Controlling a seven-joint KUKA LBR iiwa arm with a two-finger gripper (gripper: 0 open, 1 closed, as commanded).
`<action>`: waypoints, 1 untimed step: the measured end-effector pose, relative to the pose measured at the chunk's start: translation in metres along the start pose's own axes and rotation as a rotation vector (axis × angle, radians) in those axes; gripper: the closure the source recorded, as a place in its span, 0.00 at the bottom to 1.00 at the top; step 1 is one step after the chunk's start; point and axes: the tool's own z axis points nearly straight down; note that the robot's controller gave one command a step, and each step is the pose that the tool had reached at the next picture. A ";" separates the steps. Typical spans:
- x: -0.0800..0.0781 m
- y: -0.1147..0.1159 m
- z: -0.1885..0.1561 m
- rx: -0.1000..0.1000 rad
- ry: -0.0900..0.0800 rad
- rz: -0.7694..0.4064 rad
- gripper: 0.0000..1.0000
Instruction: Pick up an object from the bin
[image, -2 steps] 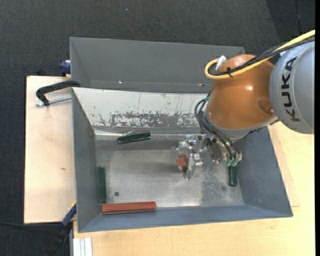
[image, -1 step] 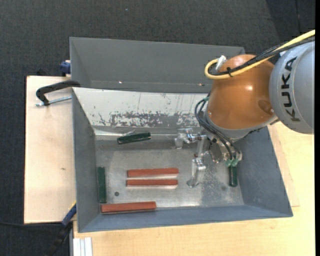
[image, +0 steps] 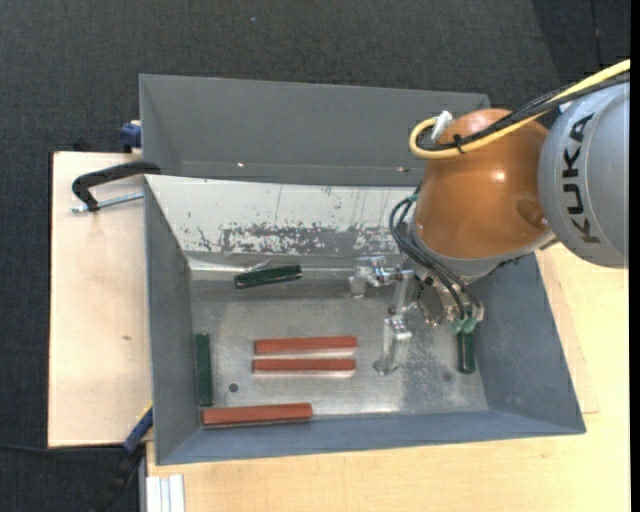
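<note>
— Gripper (image: 393, 350) is down inside the grey metal bin (image: 165, 300), low over the floor and right of the middle as the camera looks in. The arm (image: 590, 190), with its orange cover (image: 480, 190), hangs over that end.
— Is it open? Has it got hold of anything?
— I can't tell how far open it is; the cover and cables crowd it from up here. Nothing shows in its grip.
— What's closest to it?
— 1 short dark green bar (image: 466, 350), lying front to back just beside the gripper, on the side the arm comes in from. Whether the 2 touch, I can't say. On the other side, near but apart, 2 red-brown bars (image: 305, 346) lie parallel in the middle of the floor, almost touching each other.
— And the rest?
— 3 more, all well apart from the gripper. 1 long red-brown bar (image: 257, 413) lies along the front wall. 1 left green bar (image: 203, 370) lies against the left wall, front to back. 1 back green bar (image: 268, 276) sits slightly tilted at the foot of the back wall.
</note>
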 end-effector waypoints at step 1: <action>-0.008 0.000 0.041 0.001 -0.006 -0.018 0.00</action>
